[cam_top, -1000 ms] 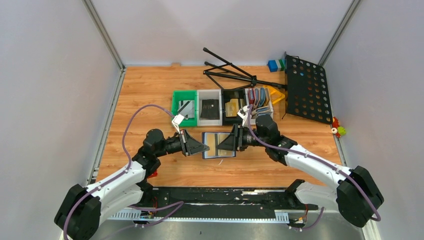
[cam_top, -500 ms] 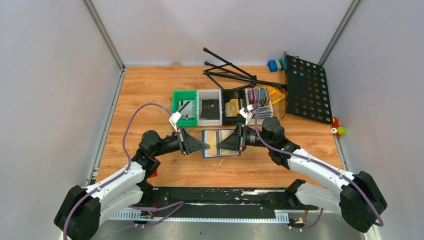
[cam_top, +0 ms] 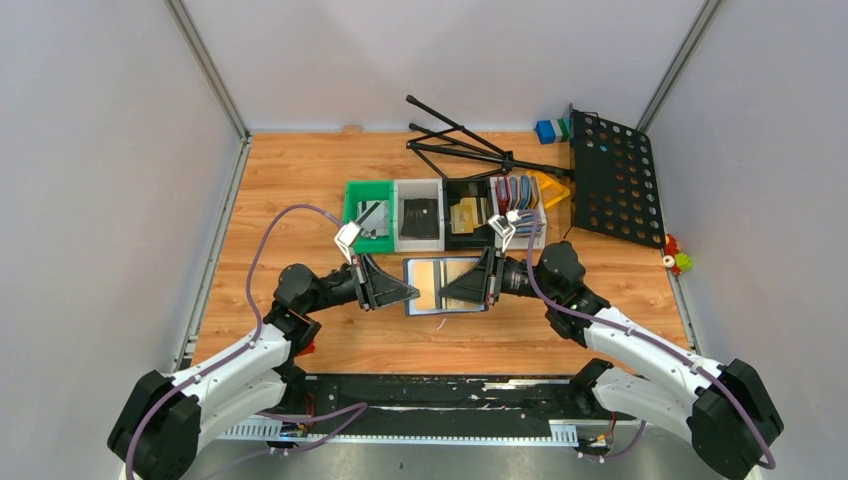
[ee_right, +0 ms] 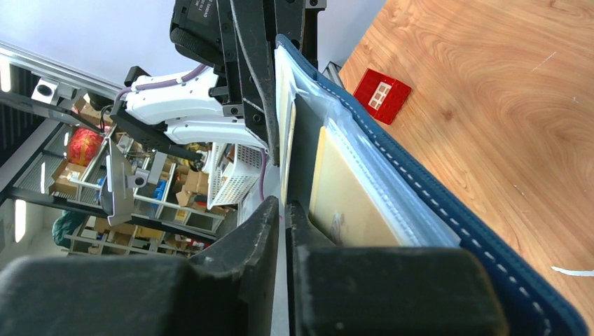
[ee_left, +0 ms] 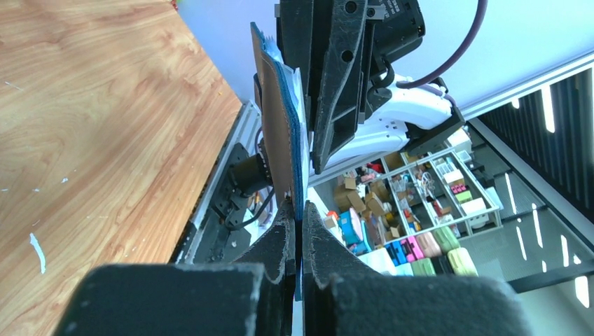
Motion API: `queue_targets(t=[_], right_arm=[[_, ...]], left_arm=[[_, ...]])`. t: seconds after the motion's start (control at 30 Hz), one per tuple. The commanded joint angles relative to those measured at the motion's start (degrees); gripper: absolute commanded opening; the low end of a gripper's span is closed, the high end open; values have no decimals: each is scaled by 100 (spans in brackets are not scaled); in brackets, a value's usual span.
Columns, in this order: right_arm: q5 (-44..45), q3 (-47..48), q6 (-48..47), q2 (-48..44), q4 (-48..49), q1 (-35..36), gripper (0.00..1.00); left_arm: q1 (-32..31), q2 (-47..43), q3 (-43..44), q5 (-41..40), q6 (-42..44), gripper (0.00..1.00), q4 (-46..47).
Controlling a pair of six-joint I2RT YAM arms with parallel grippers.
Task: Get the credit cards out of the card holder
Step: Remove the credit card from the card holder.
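**A sticking card could be pulling the holder out of its pinch**

Nearest in, the left jaws are pinching shut on one outer edge of the opened card holder (ee_right: 448,210), with only a thin strip of it between them. The right jaws are facing them from the opposite side. They are gripping what looks like the bare edge of a tan-gold card (ee_right: 286,161), which is showing edge-on and running back toward the left jaws. A second tan-gold card (ee_right: 343,196) is sitting in the clear pocket just beside the right jaws.

The holder is spanning the gap between the two sets of jaws; I cannot tell whether it is touching the desk (cam_top: 300,180). If the gripped card is sticking in its sleeve, any pull is going to be loading the left pinch, and the holder may be slipping out or folding shut. The right grip is looking shallow too, so the card may be sliding free and dropping. With both jaws working so close together, they are also risking a knock.

Beyond the jaws, the row of bins (cam_top: 418,183) is standing close by, very near the right gripper.
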Motion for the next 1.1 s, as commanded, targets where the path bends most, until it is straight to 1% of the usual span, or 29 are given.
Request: queue_targets(t=[0.0, 0.13, 0.33, 0.6, 0.77, 0.87, 0.93, 1.0, 1.07], right_arm=[[-207, 160, 102, -104, 562, -13, 5], [-153, 233, 60, -142, 339, -13, 0], [200, 251, -224, -325, -461, -35, 0], [186, 20, -72, -379, -544, -286, 0], [246, 110, -262, -505, -991, -470, 0], [265, 84, -328, -582, -1183, -646, 0], [263, 77, -382, -613, -1323, -750, 0], [303, 138, -522, -638, -1607, -848, 0], [403, 270, -753, -663, -2013, -954, 0]], left_arm=[[4, -8, -1, 57, -27, 0, 292], [5, -10, -35, 87, -29, 0, 327], [8, -187, -30, -83, 7, 0, 145], [43, -173, -32, -95, 20, 0, 73], [118, -224, -48, -135, 133, 0, -80], [182, -327, -44, -163, 290, 0, -437], [228, -412, 8, -211, 494, 0, -902], [281, -539, 85, -324, 788, 0, -1528], [313, -645, 234, -534, 1211, 0, -2374]])
